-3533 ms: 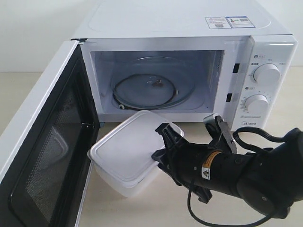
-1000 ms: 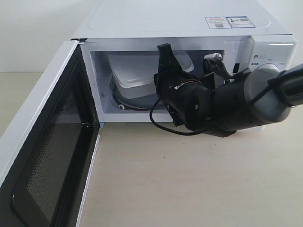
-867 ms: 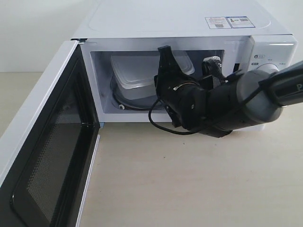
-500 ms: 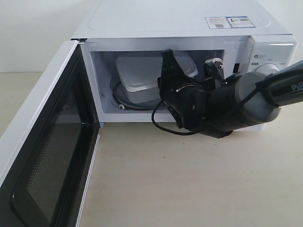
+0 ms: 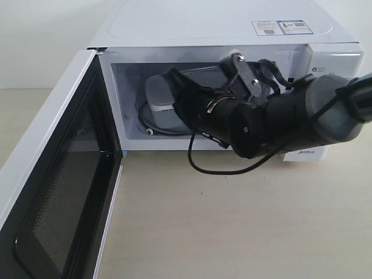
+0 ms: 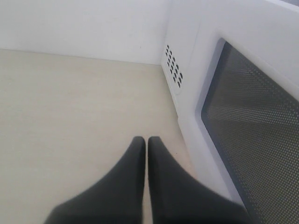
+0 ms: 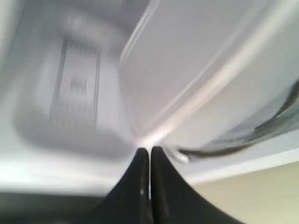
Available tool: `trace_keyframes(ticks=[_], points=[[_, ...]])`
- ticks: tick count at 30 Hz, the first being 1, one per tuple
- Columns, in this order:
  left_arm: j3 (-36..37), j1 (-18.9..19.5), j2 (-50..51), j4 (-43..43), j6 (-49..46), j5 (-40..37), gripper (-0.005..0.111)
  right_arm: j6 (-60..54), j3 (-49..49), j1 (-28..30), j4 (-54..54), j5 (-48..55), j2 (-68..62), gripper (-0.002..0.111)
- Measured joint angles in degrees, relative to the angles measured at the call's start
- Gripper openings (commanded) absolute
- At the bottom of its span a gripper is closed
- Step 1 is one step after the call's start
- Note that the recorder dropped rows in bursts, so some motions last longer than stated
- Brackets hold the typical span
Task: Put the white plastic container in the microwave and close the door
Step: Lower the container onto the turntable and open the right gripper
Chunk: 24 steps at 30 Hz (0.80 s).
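Observation:
The white microwave (image 5: 221, 29) stands with its door (image 5: 52, 174) swung wide to the left. The white plastic container (image 5: 158, 93) is inside the cavity over the glass turntable (image 5: 152, 125), slightly tilted. My right gripper (image 5: 172, 77) reaches deep into the cavity with the wrist rolled over. In the right wrist view its jaws (image 7: 149, 149) are shut, with the tips beside the container's rim (image 7: 196, 60), holding nothing; that view is blurred. My left gripper (image 6: 146, 140) is shut and holds nothing, low over the table beside the door's outer window (image 6: 252, 121).
The right arm (image 5: 290, 116) and its black cable (image 5: 215, 168) fill the right half of the microwave's opening and hide the dials. The open door juts far out over the tan table (image 5: 232, 232) on the left.
The right wrist has rolled over and pushed further into the cavity. The container has moved from in front of the microwave into the cavity. The door has not moved.

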State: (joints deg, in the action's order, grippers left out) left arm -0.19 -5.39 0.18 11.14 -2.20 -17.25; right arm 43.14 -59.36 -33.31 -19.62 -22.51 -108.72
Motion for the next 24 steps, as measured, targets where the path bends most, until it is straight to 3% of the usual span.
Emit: trace_keyframes(ticks=[3,7,15,24], points=[[0.00,0.00,0.00,0.00,0.00,0.00,0.004,-6.73,0.00,0.00,8.37,4.15,0.13,0.000],[0.00,0.00,0.00,0.00,0.00,0.00,0.004,-17.63,0.09,0.00,10.65,3.50,-1.77,0.000],[0.00,0.00,0.00,0.00,0.00,0.00,0.004,-33.22,-1.12,0.04,-0.94,-3.27,-7.86,0.000],[0.00,0.00,0.00,0.00,0.00,0.00,0.004,-36.92,-5.95,0.04,-3.78,-7.91,-10.38,0.000]])
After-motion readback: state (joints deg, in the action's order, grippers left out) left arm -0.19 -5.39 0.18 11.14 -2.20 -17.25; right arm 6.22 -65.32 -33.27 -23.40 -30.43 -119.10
